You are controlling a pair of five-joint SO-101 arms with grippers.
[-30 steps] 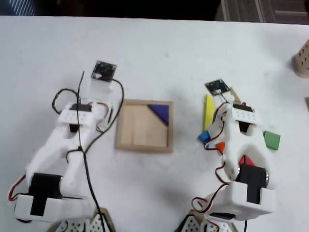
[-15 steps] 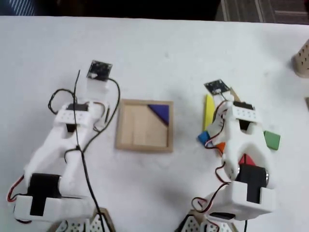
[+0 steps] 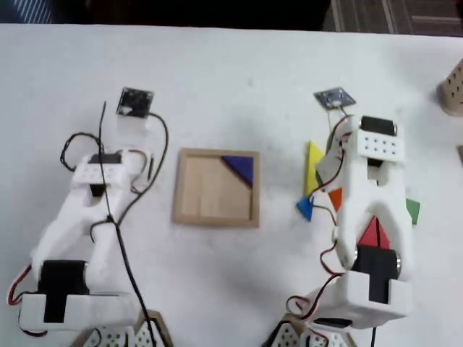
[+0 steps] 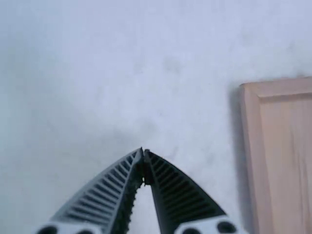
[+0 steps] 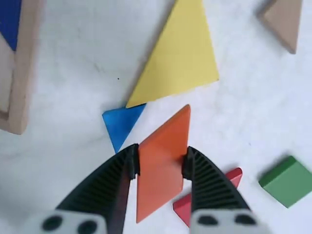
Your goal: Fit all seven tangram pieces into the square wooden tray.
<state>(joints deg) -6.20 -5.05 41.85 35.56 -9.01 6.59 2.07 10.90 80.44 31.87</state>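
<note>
The square wooden tray (image 3: 215,188) lies mid-table with a dark blue triangle (image 3: 240,168) in its far right corner. My right gripper (image 5: 161,158) is shut on the orange parallelogram (image 5: 163,161), which is held flat above the loose pieces. Below it lie the yellow triangle (image 5: 180,58), the small blue triangle (image 5: 122,124), a red triangle (image 5: 233,176) and a green square (image 5: 286,180). A plain wooden triangle (image 5: 282,19) lies farther off. My left gripper (image 4: 143,156) is shut on nothing, over bare table left of the tray's corner (image 4: 278,146).
The loose pieces sit right of the tray, around the right arm: the yellow triangle (image 3: 313,165), blue triangle (image 3: 304,208), red triangle (image 3: 372,233) and green square (image 3: 413,210). A tan object (image 3: 452,90) stands at the table's right edge. The far half of the table is bare.
The right arm has risen and stretched away from the front edge with the orange parallelogram, uncovering more of the yellow triangle. The left arm has drifted left, away from the tray.
</note>
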